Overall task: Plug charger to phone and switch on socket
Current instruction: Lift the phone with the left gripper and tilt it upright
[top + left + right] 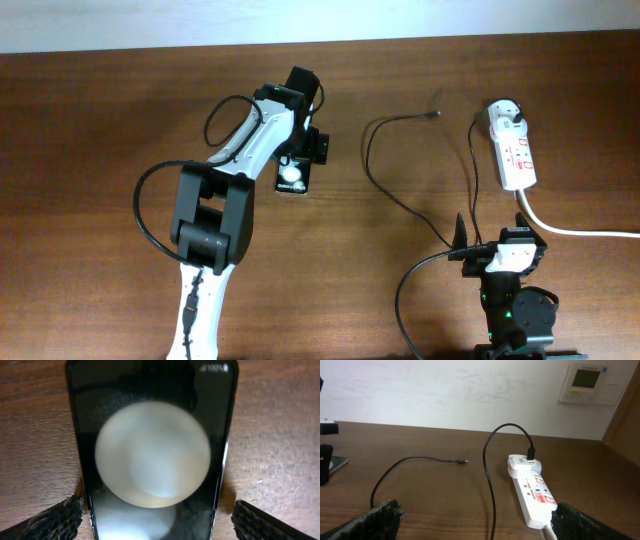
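One glossy black phone (155,450), two round white spots on its face, lies left of centre inside the wide-spread left gripper (157,510); one thin black charger (486,467) sits plugged into the one white socket (517,158), right gripper (476,512) equally wide

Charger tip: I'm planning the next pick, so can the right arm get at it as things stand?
Probably yes. The charger tip lies on the table ahead of the open right gripper, with nothing over it or standing in between.
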Controlling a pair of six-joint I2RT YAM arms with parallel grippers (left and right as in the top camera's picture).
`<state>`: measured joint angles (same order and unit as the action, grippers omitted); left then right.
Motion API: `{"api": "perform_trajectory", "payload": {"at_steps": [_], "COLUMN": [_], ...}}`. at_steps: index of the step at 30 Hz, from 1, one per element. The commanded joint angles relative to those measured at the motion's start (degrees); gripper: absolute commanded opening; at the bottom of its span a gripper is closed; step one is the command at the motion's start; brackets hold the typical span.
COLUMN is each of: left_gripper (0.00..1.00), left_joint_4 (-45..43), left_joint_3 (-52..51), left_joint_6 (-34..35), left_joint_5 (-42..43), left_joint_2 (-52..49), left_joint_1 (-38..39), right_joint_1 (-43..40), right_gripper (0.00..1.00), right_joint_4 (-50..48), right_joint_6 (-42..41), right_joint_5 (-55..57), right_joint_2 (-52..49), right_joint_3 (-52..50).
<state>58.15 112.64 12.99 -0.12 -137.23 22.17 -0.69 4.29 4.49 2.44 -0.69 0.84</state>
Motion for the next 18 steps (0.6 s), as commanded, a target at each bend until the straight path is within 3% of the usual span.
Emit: {"api": "perform_trajectory", "payload": {"at_steps": [1, 18], "left_gripper": [0.99, 0.99], "left_joint_4": [-0.48, -0.28], "left_joint_3": [-2.51, -2.80], "left_joint_6": [6.29, 2.34], "left_joint_5": [1.75, -4.24], "left_joint_2": [-2.71, -2.71], "left_joint_1": [0.09, 2.08], "right_joint_1": [0.31, 0.31], "right_gripper": [0.99, 0.99], "right_joint_4": [0.22, 0.22], "right_joint_6": [-0.24, -0.24], "right_joint_5": [-0.33, -0.33], "right_joint_2": [0.37, 0.37], "right_joint_3": [-0.52, -0.52]}}
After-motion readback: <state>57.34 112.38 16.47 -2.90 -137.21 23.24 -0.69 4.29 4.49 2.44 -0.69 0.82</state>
